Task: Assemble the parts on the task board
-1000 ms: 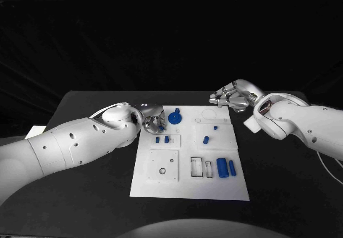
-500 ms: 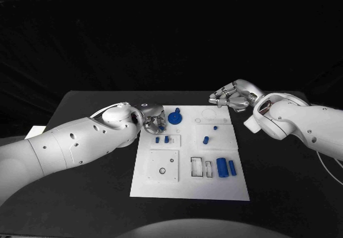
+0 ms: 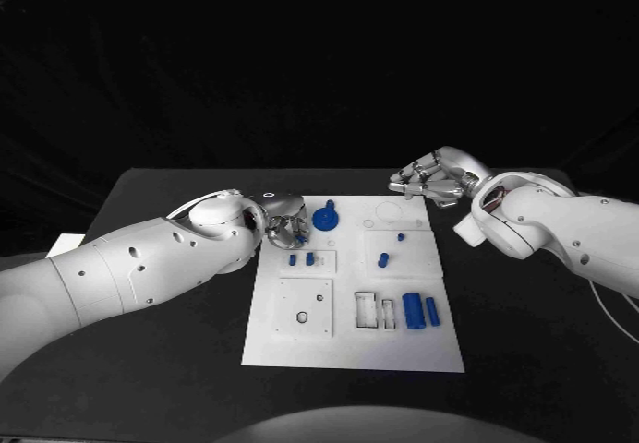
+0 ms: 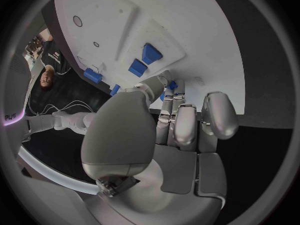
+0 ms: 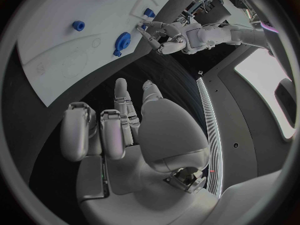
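Note:
The white task board (image 3: 353, 318) lies mid-table. My left hand (image 3: 285, 226) hovers at its far left edge, beside a blue gear (image 3: 328, 219). In the left wrist view its thumb and fingertips (image 4: 176, 92) pinch a small blue part (image 4: 170, 85), just short of two blue pegs (image 4: 144, 60). Those pegs (image 3: 301, 260) stand in a raised block near the hand. My right hand (image 3: 428, 180) hangs past the board's far right corner, fingers loosely bent, holding nothing. The right wrist view shows the gear (image 5: 122, 40) and my left hand (image 5: 164, 37).
A blue piece (image 3: 382, 261) and a smaller one (image 3: 400, 237) stand on the right-hand block. Two blue cylinders (image 3: 421, 311) lie near the board's right edge, beside narrow slots (image 3: 365, 311). A pale object (image 3: 64, 245) sits at the table's left edge.

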{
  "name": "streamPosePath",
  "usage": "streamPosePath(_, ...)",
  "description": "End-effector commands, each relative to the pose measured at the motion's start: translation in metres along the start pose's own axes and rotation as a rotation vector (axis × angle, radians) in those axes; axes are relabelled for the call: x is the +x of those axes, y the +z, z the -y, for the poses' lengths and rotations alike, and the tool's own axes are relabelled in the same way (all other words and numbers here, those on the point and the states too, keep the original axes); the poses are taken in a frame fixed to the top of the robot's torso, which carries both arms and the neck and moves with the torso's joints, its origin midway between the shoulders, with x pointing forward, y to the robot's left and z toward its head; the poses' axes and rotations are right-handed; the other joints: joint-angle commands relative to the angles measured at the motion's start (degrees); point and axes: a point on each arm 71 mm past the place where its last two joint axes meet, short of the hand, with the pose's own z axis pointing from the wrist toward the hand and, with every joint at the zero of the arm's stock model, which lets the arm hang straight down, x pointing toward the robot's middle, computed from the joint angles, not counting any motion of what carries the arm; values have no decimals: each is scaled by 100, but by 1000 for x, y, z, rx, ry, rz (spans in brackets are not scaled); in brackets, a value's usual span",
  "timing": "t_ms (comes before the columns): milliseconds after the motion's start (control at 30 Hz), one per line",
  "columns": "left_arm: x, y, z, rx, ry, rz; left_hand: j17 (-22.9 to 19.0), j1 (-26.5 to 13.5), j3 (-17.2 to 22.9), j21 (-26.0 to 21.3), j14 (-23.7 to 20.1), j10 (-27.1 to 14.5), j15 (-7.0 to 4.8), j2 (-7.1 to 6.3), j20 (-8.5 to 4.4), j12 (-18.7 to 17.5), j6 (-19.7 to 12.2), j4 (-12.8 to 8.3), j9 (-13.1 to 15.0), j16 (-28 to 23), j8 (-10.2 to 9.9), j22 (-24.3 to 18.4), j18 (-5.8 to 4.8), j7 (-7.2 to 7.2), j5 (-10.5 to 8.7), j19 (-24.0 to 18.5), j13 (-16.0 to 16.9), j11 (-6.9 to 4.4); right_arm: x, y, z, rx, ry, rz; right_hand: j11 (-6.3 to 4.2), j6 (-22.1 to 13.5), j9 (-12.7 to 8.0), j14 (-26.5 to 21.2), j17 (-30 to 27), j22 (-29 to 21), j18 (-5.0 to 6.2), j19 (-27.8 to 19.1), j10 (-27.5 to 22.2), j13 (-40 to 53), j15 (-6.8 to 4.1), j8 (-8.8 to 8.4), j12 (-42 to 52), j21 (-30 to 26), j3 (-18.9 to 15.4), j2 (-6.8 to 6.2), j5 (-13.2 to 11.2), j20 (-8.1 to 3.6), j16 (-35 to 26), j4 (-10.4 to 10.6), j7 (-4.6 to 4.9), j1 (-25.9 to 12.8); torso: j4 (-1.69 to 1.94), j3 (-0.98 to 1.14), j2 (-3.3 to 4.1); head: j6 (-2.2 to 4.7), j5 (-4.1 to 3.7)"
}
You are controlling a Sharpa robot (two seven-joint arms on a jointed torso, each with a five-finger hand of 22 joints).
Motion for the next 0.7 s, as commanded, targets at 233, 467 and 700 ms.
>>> streamPosePath(233, 1, 0, 4, 27, -10, -13, 54, 15, -29, 59, 37, 45, -50, -45, -19, 16, -99, -31, -21, 3, -55, 37, -69, 31, 0, 141, 39, 18, 1, 0, -1, -11, 0, -8, 0, 31, -9, 417, 674, -7, 47, -34, 50, -6, -20, -22, -33, -27, -31, 54, -13, 2, -19, -10, 10, 18, 2, -1, -2, -2, -7)
streamPosePath(467, 0, 0, 4, 27, -11, -4, 47, 15, -41, 68, 37, 47, -40, -58, -15, 11, -262, -33, -56, 1, -69, 53, -72, 58, 5, 139, 82, 32, 1, 0, -1, -11, 0, -8, 0, 31, -9, 417, 674, -7, 47, -34, 50, -6, -20, -22, -33, -27, -31, 54, -13, 2, -19, -10, 10, 18, 5, -1, -1, 7, -14)
streamPosePath(700, 0, 0, 4, 27, -11, -1, 58, 11, -45, 73, 39, 42, -36, -61, -13, 7, -292, -30, -60, 6, -68, 60, -73, 68, 6, 139, 91, 38, 1, 0, -1, -11, 0, -9, 0, 31, -9, 417, 674, -7, 47, -34, 50, -6, -20, -22, -33, -27, -31, 54, -13, 2, -19, -10, 10, 18, 4, -2, 0, 6, -16)
